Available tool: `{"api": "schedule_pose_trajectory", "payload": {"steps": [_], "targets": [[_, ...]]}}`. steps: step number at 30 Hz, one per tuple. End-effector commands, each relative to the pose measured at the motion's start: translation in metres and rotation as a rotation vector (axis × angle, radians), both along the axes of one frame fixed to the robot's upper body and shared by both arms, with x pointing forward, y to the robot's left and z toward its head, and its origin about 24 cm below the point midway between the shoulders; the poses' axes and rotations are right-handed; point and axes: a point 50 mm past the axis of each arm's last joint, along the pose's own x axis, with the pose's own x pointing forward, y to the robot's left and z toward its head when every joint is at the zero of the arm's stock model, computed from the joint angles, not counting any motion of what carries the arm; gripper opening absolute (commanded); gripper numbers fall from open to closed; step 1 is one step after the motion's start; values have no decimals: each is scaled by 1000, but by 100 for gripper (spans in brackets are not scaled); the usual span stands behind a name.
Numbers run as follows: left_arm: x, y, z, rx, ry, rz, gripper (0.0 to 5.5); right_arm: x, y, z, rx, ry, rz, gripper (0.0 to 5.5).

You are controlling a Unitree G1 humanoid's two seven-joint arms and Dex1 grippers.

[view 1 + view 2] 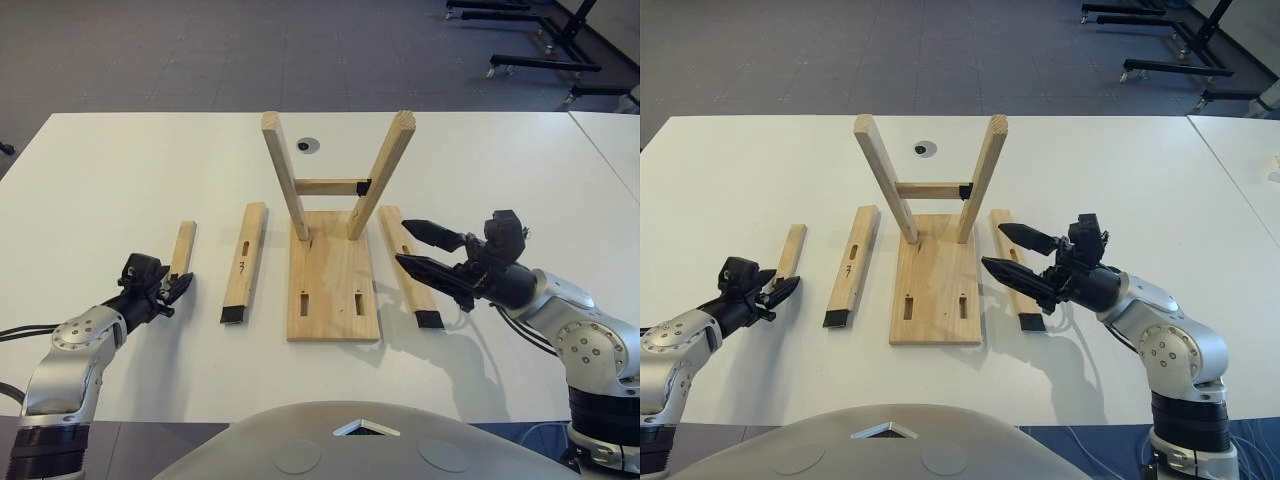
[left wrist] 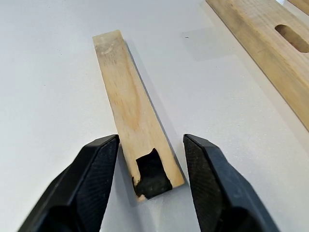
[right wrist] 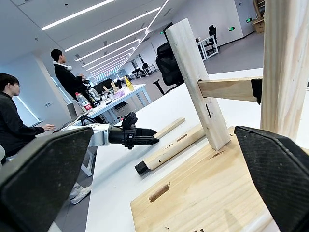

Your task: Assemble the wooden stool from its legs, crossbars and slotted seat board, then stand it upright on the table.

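Note:
The slotted seat board (image 1: 333,290) lies flat mid-table. Two legs (image 1: 285,175) (image 1: 382,175) stand in its far slots, leaning apart and joined by a crossbar (image 1: 328,187). One loose leg (image 1: 244,262) lies to the board's left and another (image 1: 408,265) to its right. A short crossbar (image 2: 130,111) with a black end lies farthest left. My left gripper (image 1: 180,288) is open, its fingers (image 2: 91,179) on either side of that black end. My right gripper (image 1: 402,240) is open well above the table on the right, pointing at the board (image 3: 193,193).
A round hole (image 1: 307,145) sits in the white table (image 1: 120,180) behind the stool. A second table (image 1: 612,135) adjoins on the right. Black trolley frames (image 1: 540,62) stand on the floor beyond. The table's front strip is bare.

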Motion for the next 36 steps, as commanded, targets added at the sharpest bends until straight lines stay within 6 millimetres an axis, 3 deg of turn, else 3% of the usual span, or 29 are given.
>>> {"api": "schedule_pose_trajectory", "payload": {"steps": [1,5,8,10,12,15,18,20,22,24,28,36], "targets": [[-28,8,-34,45,223,38,177,1,1,1,-13,-8,5,540],[-29,8,-35,40,234,1,127,3,2,1,-10,-13,10,540],[-24,10,-33,45,200,16,127,4,3,2,-9,-20,13,540],[-7,16,-22,122,37,15,127,6,2,4,-8,-32,15,540],[26,21,22,221,-347,35,127,13,0,14,33,-75,-29,540],[54,4,92,289,-806,-62,127,28,8,41,158,-143,-56,540],[67,-21,139,327,-1068,-175,127,39,27,62,252,-186,-62,540],[74,-48,171,308,-1235,-294,127,44,49,77,312,-208,-38,540],[76,-74,190,268,-1339,-411,127,53,68,89,373,-212,-42,540],[77,-95,196,207,-1378,-506,127,66,83,94,413,-201,-85,540],[73,-121,185,103,-1341,-630,127,76,103,101,442,-218,-133,540],[75,-139,159,-37,-1210,-661,127,85,114,119,492,-326,-193,540]]}}
